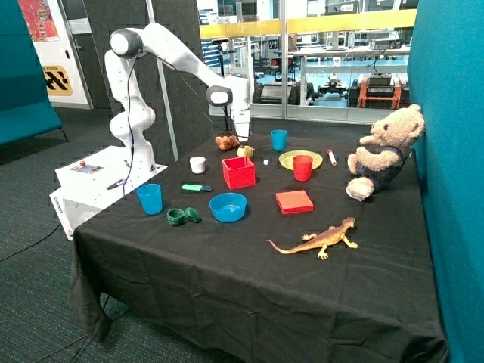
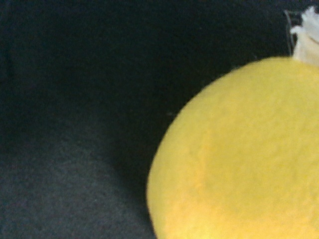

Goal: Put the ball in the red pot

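On the black-draped table (image 1: pixel 227 280) stands everything. One teddy bear (image 1: pixel 384 151) sits at the edge by the teal wall. One orange lizard toy (image 1: pixel 318 240) lies near the front. One red pot (image 1: pixel 238 172), square and straight-walled, stands near the middle with its mouth upward. One blue bowl (image 1: pixel 228 206) sits in front of it, one flat red block (image 1: pixel 294 201) beside that, and one yellow plate (image 1: pixel 300 159) further back. Cups: two blue (image 1: pixel 150 198) (image 1: pixel 279 139), one red (image 1: pixel 302 167), one white (image 1: pixel 197 165). One green tape-like ring (image 1: pixel 181 216), one green marker (image 1: pixel 197 187), one red-capped pen (image 1: pixel 331 156), one small white block and one brown lumpy toy (image 1: pixel 224 141) are there too.

One ball (image 1: pixel 245 151), yellowish, rests on the cloth just behind the red pot, near the brown toy; being round, it has no long axis or heading. The gripper (image 1: pixel 242 138) hangs directly above it, very close. From the wrist view the ball (image 2: pixel 239 154) fills much of the frame against dark cloth. The gripper is open; whether it touches the ball cannot be told. The ball is not in the pot.
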### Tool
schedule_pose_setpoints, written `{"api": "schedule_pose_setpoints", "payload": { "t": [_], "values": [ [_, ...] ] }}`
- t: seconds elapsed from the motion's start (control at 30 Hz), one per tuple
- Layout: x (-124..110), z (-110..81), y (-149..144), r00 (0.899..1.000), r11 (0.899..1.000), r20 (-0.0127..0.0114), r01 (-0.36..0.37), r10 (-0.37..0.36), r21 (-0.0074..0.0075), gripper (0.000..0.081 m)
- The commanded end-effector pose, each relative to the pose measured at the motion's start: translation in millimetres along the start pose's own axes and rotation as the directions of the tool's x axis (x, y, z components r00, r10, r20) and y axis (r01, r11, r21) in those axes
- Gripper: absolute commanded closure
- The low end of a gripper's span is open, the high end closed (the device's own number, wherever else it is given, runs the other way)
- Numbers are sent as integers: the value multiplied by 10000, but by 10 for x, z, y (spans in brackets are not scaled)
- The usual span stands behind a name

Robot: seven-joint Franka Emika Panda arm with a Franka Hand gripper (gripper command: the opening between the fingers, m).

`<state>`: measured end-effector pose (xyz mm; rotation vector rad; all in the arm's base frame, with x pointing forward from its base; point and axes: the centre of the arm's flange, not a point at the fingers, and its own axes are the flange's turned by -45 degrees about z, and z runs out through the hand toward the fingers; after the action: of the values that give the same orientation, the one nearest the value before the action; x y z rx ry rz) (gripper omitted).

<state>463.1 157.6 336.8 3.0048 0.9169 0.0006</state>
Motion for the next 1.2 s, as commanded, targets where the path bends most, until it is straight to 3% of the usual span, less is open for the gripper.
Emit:
{"api": "schedule_pose_setpoints", "payload": {
  "t": [0.0,0.3,1.17],
  "values": [
    [27,77,50,10000,10000,4,-97,97,1,19],
    [89,190,93,9993,9993,4,-383,383,1,17],
    [105,272,-29,9992,9992,4,-410,410,1,47]
  ]
}}
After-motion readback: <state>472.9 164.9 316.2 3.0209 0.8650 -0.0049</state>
